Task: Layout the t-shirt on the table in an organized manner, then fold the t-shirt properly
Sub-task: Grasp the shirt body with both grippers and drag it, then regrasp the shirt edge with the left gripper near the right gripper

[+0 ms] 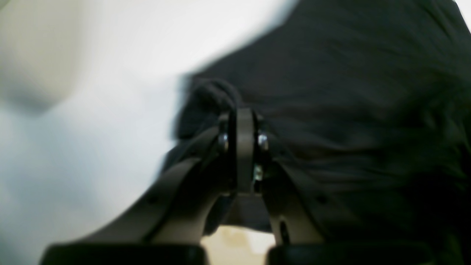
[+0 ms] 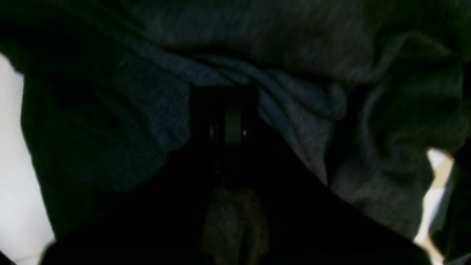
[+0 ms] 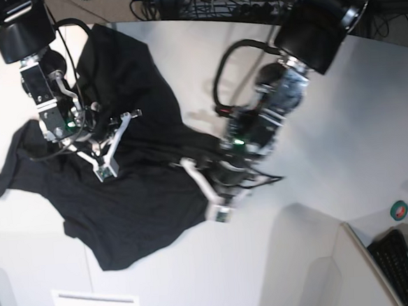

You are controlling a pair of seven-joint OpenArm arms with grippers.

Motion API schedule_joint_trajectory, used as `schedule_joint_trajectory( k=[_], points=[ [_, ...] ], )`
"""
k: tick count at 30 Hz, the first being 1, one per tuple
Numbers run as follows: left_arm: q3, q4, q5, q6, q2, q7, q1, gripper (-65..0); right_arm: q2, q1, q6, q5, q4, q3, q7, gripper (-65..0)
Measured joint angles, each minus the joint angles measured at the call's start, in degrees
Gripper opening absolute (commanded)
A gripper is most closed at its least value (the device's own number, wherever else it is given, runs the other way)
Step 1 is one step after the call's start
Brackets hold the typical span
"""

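You are looking down on the table (image 3: 344, 150), a wide white top that fills most of the base view, with a strip of dark cables and equipment along its far edge. The t-shirt (image 3: 134, 200) lies crumpled and spread across the left half of the table, black, with one part running up toward the far edge and a sleeve trailing toward the left side. Your two arms reach down from the far side. The arm with the left wrist camera enters from the upper right of the base view and slants down to the shirt's right edge; the left gripper (image 1: 243, 121) has its jaws closed together on a bunched fold at the cloth's edge, with bare white tabletop to one side in its wrist view. The other arm descends at the upper left of the base view, and the right gripper (image 2: 226, 110) is closed and buried in folds of the dark fabric, which fills nearly all of its wrist view. The left wrist view is blurred and the right one dim. Near the right edge sit a small green roll of tape (image 3: 399, 211) and the corner of a black keyboard (image 3: 397, 265).
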Motion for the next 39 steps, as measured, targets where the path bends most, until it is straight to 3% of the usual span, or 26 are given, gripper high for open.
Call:
schedule_joint_trajectory(
  k=[4, 8, 15, 20, 25, 28, 31, 39],
  points=[
    [3.34, -4.5, 6.45, -0.13, 6.27, 0.37, 0.44, -65.0, 2.05, -1.79, 1.09, 1.44, 0.13, 0.04, 3.8, -65.0],
    [9.2, -5.11, 8.33, 0.42, 7.41, 0.39, 0.37, -65.0, 4.44, -3.15, 1.86, 2.6, 0.22, 0.04, 6.67, -65.0],
    [16.11, -11.93, 8.35, -0.07, 11.32, -0.22, -0.68, -65.0, 4.44, -3.13, 1.84, 2.29, 0.22, 0.09, 6.49, -65.0],
    [21.14, -14.16, 8.09, 0.92, 11.47, -1.07, -0.85, -65.0, 4.42, -3.02, 2.05, 1.4, 0.22, 0.04, 6.49, -65.0],
    [23.56, -13.68, 9.18, -4.09, 9.09, -1.22, 0.35, -65.0, 4.57, -2.99, 2.86, 1.25, 0.22, 0.09, 6.27, -65.0],
    [23.56, -12.46, 8.02, -4.81, 5.79, 0.46, 1.92, -49.7, 4.5, -2.97, 2.36, 1.42, 0.22, 0.09, 6.12, -65.0],
    [19.12, -5.99, 7.69, -5.46, 3.96, 0.83, 3.96, -40.8, 4.44, -2.99, 2.29, 1.44, 0.22, 0.11, 6.03, -65.0],
    [-9.81, 12.09, 8.24, -4.72, 0.09, 0.09, 13.6, -40.5, 4.46, -3.1, 2.27, 1.62, 0.22, 0.22, 6.1, -65.0]
  ],
)
